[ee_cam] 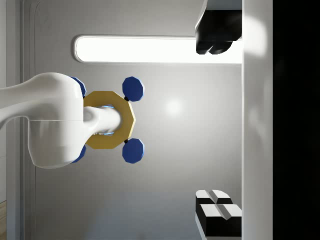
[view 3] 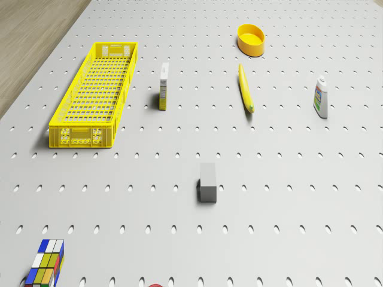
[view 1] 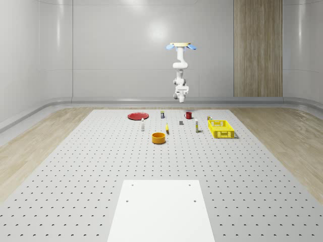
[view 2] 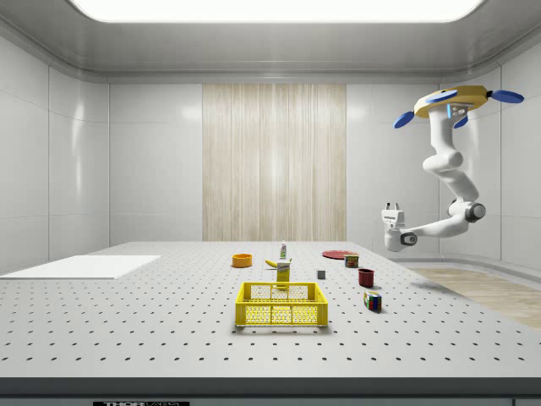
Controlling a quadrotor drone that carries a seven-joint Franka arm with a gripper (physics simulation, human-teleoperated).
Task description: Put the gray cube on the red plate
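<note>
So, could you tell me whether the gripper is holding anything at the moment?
Nothing is held: the gripper is open and points upward in mid-air, while the gray cube sits on the table.

The gray cube (view 3: 207, 182) sits flat on the perforated table (view 3: 299, 197), more of a stubby block really. The red plate (view 1: 137, 116) lies flat, well apart from it.
</note>
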